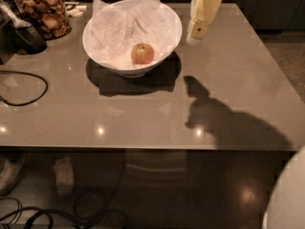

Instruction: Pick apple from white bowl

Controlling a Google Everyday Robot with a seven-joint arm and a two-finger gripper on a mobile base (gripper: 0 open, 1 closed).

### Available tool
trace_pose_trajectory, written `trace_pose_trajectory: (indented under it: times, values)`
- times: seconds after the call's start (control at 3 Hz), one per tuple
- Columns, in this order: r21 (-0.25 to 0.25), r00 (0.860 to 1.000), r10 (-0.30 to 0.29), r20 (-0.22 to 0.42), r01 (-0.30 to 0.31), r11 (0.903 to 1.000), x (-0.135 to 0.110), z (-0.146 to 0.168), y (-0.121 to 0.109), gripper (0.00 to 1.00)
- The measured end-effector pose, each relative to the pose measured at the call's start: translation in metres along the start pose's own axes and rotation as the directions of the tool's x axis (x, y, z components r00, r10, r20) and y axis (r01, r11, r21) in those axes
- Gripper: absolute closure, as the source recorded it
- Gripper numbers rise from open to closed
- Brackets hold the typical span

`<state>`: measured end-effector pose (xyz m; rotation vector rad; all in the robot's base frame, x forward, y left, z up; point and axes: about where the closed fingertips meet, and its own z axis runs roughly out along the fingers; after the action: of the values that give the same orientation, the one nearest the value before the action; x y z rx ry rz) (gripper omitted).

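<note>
A small yellowish-red apple (142, 53) lies inside the large white bowl (167, 42), on its crumpled white paper lining. The bowl stands at the back of the grey table, left of centre. My gripper (197, 32) hangs above the table just right of the bowl's rim, a little higher than the apple and apart from it. Its cream-coloured fingers point down and slightly left. It holds nothing.
A glass jar of brown snacks (44, 11) stands at the back left. A dark rounded object (29, 38) sits beside it and a black cable (28, 87) loops on the left of the table (228, 80). The front edge runs across the lower part.
</note>
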<state>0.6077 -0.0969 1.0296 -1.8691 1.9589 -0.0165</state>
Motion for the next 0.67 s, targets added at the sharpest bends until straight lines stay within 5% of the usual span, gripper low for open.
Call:
trace_pose_trajectory:
  times: [0.67]
  values:
    - [0.014,1.000,0.013,0.005,-0.013,0.9998,-0.009,0.018,-0.037,0.19]
